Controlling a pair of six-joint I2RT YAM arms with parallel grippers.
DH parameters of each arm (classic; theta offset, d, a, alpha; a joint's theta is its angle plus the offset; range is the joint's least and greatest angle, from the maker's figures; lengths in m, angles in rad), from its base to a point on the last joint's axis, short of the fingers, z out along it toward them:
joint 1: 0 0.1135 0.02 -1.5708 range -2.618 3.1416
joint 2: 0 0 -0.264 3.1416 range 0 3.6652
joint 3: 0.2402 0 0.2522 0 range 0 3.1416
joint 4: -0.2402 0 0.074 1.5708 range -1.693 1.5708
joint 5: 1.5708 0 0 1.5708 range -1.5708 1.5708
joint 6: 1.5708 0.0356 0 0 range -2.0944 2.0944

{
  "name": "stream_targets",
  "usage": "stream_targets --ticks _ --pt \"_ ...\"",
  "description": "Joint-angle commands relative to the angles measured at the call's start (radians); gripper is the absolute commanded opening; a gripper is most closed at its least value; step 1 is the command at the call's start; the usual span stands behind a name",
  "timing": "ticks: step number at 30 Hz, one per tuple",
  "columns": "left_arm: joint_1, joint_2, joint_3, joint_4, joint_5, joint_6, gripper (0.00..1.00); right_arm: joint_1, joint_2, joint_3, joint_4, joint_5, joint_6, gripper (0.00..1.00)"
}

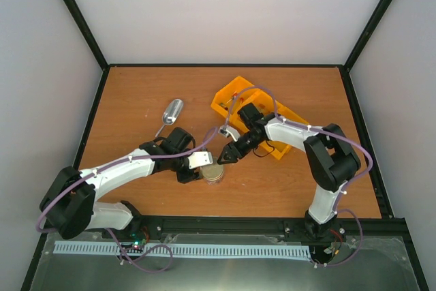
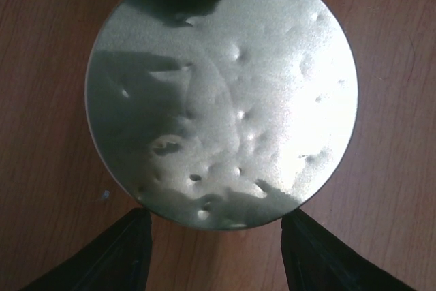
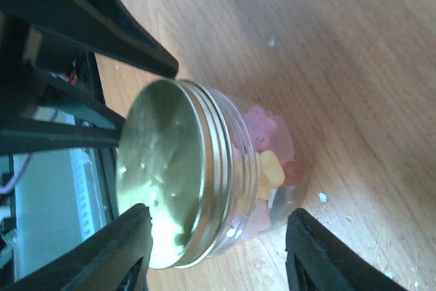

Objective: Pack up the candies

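A small clear jar (image 1: 213, 173) with a dented silver metal lid (image 2: 221, 93) stands on the wooden table. Pink, yellow and orange candies (image 3: 262, 148) show through its wall in the right wrist view. My left gripper (image 1: 206, 167) hangs right over the lid, open (image 2: 214, 250), its black fingers (image 2: 116, 257) spread at the lid's near rim without touching it. My right gripper (image 1: 225, 156) is open beside the jar (image 3: 214, 250), one fingertip on each side of it, clear of the lid (image 3: 163, 182) and glass.
A metal scoop (image 1: 172, 110) lies on the table behind the left arm. An orange tray (image 1: 225, 97) sits at the back centre, partly under the right arm. Small crumbs (image 3: 323, 197) dot the wood by the jar.
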Motion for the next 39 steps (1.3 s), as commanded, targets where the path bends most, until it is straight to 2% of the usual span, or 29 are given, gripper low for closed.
stream_targets --ticks 1,8,14,20,25,31,39 --pt "-0.01 0.008 0.028 0.014 0.017 -0.014 0.53 0.014 0.057 -0.006 -0.036 0.003 -0.055 0.52" --pt "-0.01 0.024 0.027 0.018 0.015 -0.012 0.5 0.012 0.079 -0.024 -0.004 -0.006 -0.042 0.4" --pt "0.0 -0.002 0.061 -0.046 0.029 0.007 0.49 0.01 0.032 -0.017 -0.004 -0.031 -0.047 0.47" --pt "0.027 -0.039 0.208 -0.243 0.162 0.057 0.44 -0.012 -0.011 -0.015 0.014 -0.034 -0.056 0.47" --pt "0.023 -0.026 0.278 -0.233 0.191 0.025 0.39 -0.011 -0.011 -0.01 0.02 -0.053 -0.044 0.47" --pt "-0.007 0.031 0.233 -0.176 0.11 0.046 0.34 -0.011 0.001 0.0 0.017 -0.061 -0.036 0.4" --pt "-0.005 0.061 0.117 -0.141 -0.042 0.068 0.27 -0.008 0.016 -0.005 0.023 -0.071 -0.031 0.36"
